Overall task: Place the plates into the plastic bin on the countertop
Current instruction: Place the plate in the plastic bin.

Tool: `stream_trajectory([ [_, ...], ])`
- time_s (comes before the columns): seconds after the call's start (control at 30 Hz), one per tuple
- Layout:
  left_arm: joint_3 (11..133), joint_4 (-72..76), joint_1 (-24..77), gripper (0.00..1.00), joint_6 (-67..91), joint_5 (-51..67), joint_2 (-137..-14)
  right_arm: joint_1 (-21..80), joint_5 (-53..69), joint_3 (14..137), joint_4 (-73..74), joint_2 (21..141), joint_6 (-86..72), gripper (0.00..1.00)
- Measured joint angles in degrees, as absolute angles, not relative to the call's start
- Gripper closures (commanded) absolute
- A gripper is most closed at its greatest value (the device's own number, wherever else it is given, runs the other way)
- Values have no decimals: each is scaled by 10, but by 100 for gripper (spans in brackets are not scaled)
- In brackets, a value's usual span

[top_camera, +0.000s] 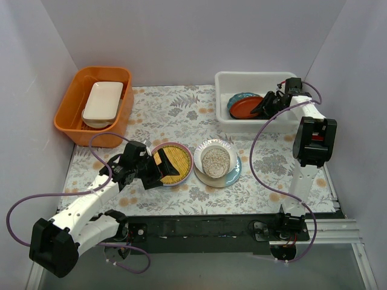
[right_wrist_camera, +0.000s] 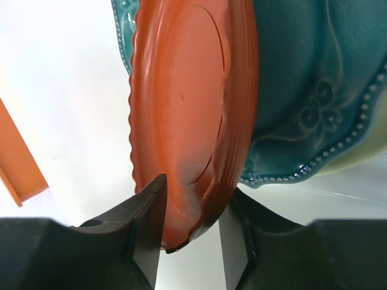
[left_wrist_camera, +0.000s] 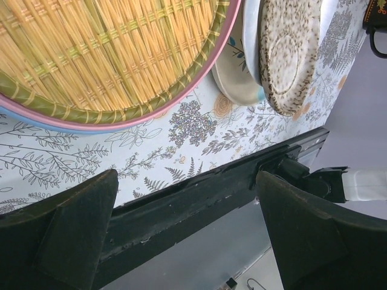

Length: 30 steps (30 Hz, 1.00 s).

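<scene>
The countertop [top_camera: 181, 118] carries the plastic bin [top_camera: 225, 81] at its far right and an orange tub [top_camera: 68, 118] at its far left. In the bin, the red-brown plate [top_camera: 247, 109] lies tilted on the teal plate [top_camera: 236, 98].

Outside the bin, near the table's middle, a woven-patterned plate [top_camera: 176, 162] sits beside a stack topped by the speckled plate [top_camera: 216, 161].

The right arm stands upright from its base, with its forearm reaching back and left over the bin's right wall. The right gripper [right_wrist_camera: 196, 187] straddles the red-brown plate's near rim, jaws apart, with a white sliver showing beside one finger.

The left arm lies low and stretches diagonally toward the middle. The left gripper [top_camera: 161, 170] is spread wide at the woven-patterned plate's left edge and holds nothing.
</scene>
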<state>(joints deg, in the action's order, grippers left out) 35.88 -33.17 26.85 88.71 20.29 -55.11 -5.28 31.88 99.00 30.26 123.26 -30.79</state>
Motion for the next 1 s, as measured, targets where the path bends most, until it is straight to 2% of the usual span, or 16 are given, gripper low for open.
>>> stream_trajectory([
  [0.2,361,-342,269,2,887,198,-552,-60,305,1000,324,1232,-292,37],
  [0.27,361,-344,269,2,887,197,-552,-64,291,1016,341,1232,-282,23],
  [0.3,361,-345,269,2,887,197,-552,-66,281,1026,348,1232,-277,23],
  [0.37,361,-346,269,2,887,196,-552,-68,263,1040,356,1227,-267,9],
  [0.4,361,-346,269,2,887,195,-552,-68,252,1044,359,1222,-263,8],
  [0.43,361,-347,269,2,887,195,-552,-69,242,1046,362,1214,-258,2],
  [0.67,371,-370,269,2,885,179,-552,-71,205,1040,357,1136,-247,2],
  [1.0,405,-407,269,2,885,136,-578,-71,216,1040,342,1072,-248,2],
])
